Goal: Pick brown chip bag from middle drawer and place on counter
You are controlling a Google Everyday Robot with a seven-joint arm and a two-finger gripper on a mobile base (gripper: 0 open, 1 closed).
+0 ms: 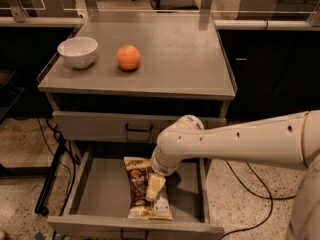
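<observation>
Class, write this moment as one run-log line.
stage: pick | gripper: in open middle drawer, at brown chip bag | bag: flat on drawer floor | counter: white bowl, orange

White arm (250, 141) stretches in from the right, wrist (167, 159) bent below the counter's (175, 59) front edge, gripper (155, 186) pointing straight down inside the middle drawer (102, 189), nearer its front edge.

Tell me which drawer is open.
The middle drawer, the lower one, holding the brown chip bag; the upper drawer is shut. The claw is over the bag.
</observation>
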